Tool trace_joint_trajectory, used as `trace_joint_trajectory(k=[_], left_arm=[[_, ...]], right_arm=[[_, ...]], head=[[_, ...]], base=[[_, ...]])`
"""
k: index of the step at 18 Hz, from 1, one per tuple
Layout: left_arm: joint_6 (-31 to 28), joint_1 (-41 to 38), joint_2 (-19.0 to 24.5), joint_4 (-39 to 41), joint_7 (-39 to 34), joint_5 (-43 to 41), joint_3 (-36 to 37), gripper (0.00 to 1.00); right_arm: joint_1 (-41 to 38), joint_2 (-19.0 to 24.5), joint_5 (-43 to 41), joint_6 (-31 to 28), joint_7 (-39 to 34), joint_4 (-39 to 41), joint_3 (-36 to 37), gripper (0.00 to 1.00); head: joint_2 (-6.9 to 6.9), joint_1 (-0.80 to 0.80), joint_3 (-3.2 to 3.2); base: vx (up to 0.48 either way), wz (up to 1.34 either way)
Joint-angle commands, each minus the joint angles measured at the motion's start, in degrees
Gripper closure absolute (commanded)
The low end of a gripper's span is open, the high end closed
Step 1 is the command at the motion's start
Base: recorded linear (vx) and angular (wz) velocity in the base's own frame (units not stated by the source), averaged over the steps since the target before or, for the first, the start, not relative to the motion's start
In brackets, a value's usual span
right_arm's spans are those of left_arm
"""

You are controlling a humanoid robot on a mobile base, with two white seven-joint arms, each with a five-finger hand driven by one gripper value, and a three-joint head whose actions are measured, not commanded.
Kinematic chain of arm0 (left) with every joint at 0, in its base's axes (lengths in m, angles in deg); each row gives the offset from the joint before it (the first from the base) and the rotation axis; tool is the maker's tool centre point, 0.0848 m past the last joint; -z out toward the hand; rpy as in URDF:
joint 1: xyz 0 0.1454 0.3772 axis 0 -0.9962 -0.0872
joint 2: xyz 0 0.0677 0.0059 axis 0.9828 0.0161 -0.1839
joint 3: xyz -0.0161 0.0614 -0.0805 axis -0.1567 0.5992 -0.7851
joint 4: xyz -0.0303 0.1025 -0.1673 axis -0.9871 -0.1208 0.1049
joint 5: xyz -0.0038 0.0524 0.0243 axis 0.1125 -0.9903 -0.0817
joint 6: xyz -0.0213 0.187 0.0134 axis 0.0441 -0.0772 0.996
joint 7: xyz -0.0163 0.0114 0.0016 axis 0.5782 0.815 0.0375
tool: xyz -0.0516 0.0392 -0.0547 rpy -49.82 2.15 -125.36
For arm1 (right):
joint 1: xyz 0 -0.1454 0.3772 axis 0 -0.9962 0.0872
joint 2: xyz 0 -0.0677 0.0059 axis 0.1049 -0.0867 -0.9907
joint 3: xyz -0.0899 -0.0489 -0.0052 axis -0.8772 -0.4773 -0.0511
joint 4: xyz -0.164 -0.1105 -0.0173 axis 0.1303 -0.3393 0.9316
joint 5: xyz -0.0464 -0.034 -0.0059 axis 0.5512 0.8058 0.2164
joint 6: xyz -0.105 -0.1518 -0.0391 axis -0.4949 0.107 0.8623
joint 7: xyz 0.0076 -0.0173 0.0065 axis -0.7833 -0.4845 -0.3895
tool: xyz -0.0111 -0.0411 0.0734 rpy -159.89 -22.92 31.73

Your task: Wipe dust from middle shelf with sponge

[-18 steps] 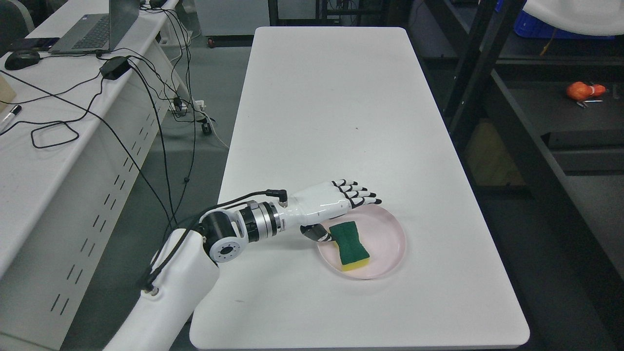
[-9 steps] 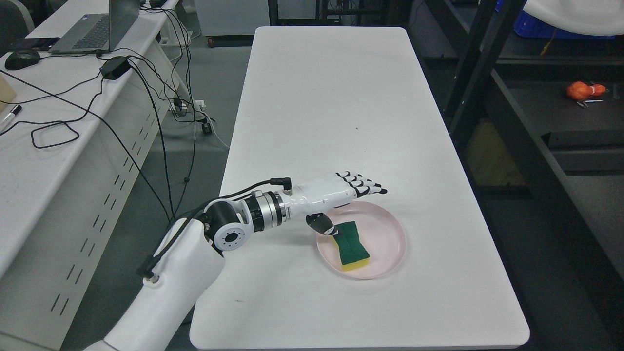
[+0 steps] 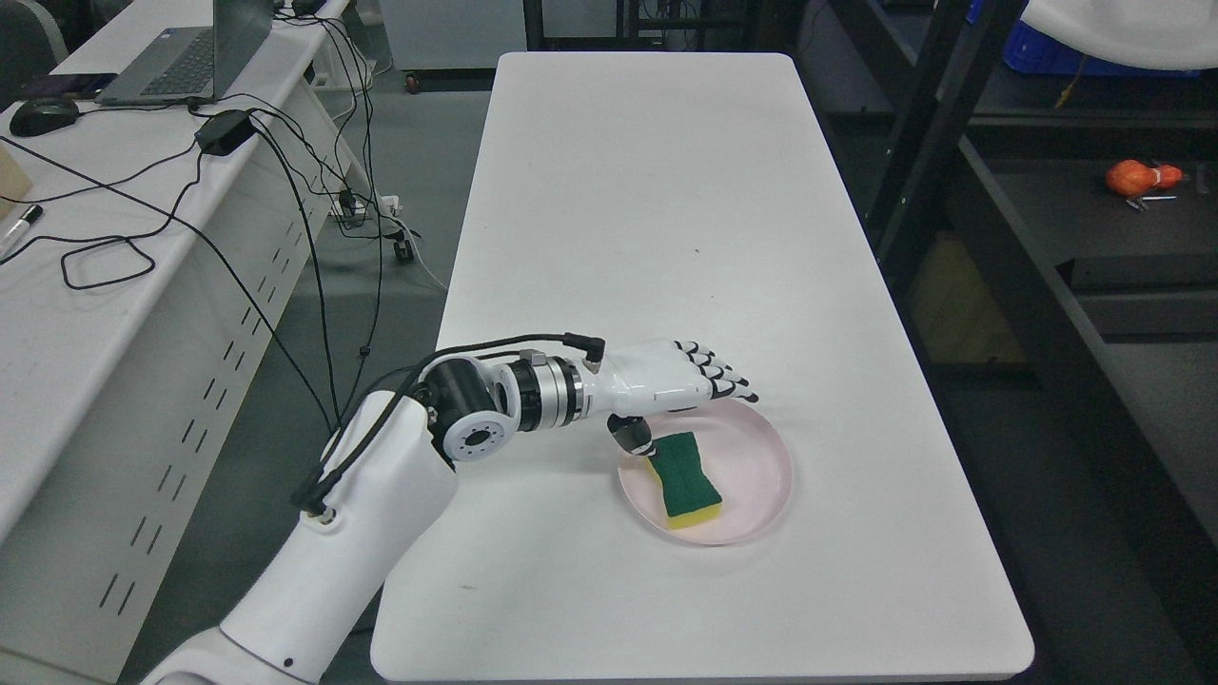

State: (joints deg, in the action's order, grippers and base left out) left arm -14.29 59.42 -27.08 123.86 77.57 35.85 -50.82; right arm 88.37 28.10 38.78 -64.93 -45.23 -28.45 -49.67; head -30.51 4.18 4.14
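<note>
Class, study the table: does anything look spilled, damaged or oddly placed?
Nothing is spilled or broken. One oddity: the sponge lies in a pink plate, green side up, askew to the table's edges. The left hand hovers open beside it.

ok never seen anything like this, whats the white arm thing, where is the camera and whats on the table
The white arm is the left arm of a humanoid robot, and it ends in a hand with fingers. The picture comes from a camera on the robot's own head, looking down at a white table.

The left hand reaches in from the lower left. Its fingers are stretched out flat over the far edge of a pink plate, with the thumb just beside a sponge, green on top and yellow underneath, lying in the plate. Nothing is held yet. The right arm is out of view.

To the left stands a desk with a laptop and cables. To the right is a dark shelf unit with a small orange object on it.
</note>
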Motion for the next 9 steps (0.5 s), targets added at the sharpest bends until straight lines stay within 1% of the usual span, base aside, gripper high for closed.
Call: trace_joint_trajectory(k=[1,4,6,9], left_arm=[[-0.7,1.8,-2.4,0.9,0.0,1.3,2.0,0.02],[-0.7,1.8,-2.4,1.0,-0.2,1.5,3.3,0.02],[-0.5,2.5,-2.5,1.9,-0.1,2.0,5.6,0.02],[-0.4,2.6,-3.0,2.1,0.3,6.3,8.0,0.02]], right_arm=[[0.0,-1.0,0.0,-4.1,0.0,1.0,0.0,0.00],[0.0,-1.0,0.0,-4.1,0.0,1.0,0.0,0.00],[0.0,-1.0,0.0,-4.1,0.0,1.0,0.0,0.00],[0.0,-1.0,0.0,-4.1,0.0,1.0,0.0,0.00]], head=[[0.00,0.00,0.00],[0.00,0.00,0.00],[0.00,0.00,0.00],[0.00,0.00,0.00]], base=[[0.000,0.00],[-0.003,-0.01],[0.005,-0.01],[0.000,0.00]])
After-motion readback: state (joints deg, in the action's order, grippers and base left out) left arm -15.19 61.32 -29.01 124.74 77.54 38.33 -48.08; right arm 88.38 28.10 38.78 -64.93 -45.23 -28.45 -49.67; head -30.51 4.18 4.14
